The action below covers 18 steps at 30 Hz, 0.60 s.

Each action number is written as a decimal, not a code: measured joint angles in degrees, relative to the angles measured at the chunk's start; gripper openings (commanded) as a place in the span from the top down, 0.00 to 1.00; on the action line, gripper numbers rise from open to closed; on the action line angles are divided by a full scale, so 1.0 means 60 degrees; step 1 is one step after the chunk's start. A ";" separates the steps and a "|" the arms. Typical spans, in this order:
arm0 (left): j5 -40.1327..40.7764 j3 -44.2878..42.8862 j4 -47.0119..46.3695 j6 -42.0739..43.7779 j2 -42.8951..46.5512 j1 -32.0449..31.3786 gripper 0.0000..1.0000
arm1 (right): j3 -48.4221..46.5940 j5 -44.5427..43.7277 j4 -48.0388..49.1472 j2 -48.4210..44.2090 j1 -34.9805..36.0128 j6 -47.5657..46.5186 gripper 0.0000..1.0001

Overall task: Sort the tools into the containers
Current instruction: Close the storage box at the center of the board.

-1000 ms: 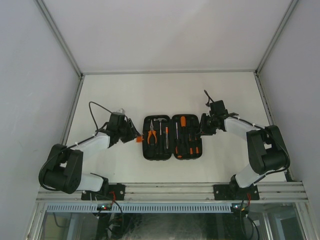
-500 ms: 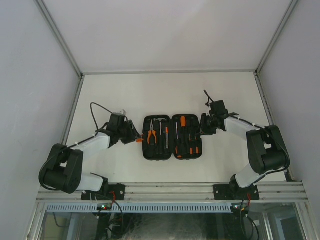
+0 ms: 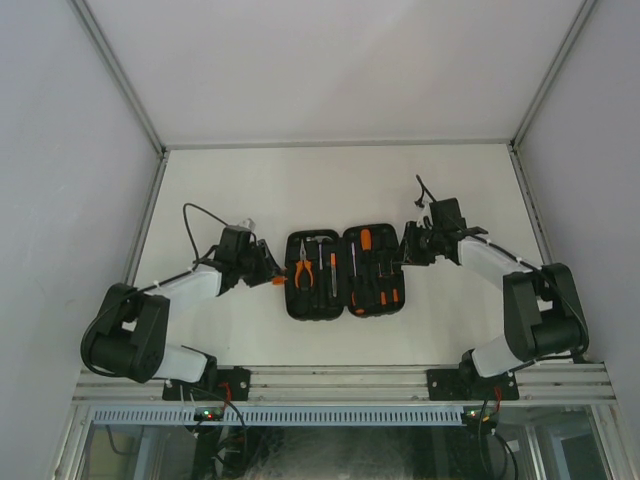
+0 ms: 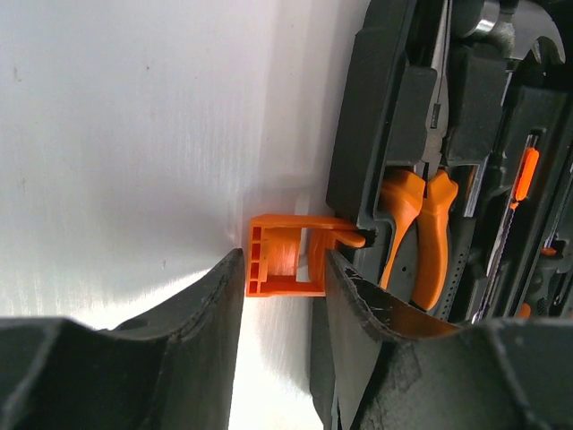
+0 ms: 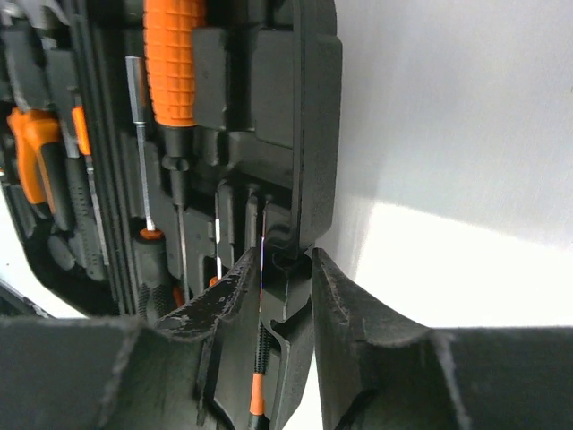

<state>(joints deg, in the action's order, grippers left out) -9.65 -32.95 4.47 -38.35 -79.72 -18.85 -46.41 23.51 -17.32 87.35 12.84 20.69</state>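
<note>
You are looking at the tool case (image 3: 318, 312) lying open on the bench (image 3: 330, 190). Its two halves are sitting side by side, with the hinge line running from the case's near end to its far end. The tools are resting in the moulded slots, their long axes lying parallel to that hinge. The pliers (image 4: 421, 224) are pointing nose to the far end and orange handles to the near end. The hammer (image 4: 524, 22) is lying beside them with its head at the far end, and the screwdrivers (image 5: 170, 63) are filling the right half.

The relation you are working from is the orange latch (image 4: 282, 255). It is sticking straight out of the case's left edge, crosswise to the hinge, and pointing at the left arm. The left claw (image 4: 282, 273) is reaching in from that side, with its fingers pressing on the latch from both sides, so it is reading as clamped on it. At the case's opposite edge the right claw (image 5: 286, 269) is straddling the rim, one finger inside the tray and one outside, seemingly pinching the wall.

No tool is showing outside the case, so I am judging that folding one half over along the hinge is the coming move.
</note>
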 measured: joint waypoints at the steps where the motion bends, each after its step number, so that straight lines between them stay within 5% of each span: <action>1: 0.0011 0.0000 -0.0040 0.0000 -0.0015 -0.0015 0.55 | 0.0000 0.0033 0.0004 -0.0164 -0.0015 0.0000 0.70; 18: 0.0044 -0.0004 -0.0492 -0.0004 -0.0215 -0.0127 0.57 | -0.0062 0.0645 0.0186 -0.1548 0.0197 0.0109 0.59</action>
<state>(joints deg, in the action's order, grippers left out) -9.39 -32.97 1.52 -38.37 -81.01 -19.62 -46.78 27.38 -16.21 78.06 14.02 21.34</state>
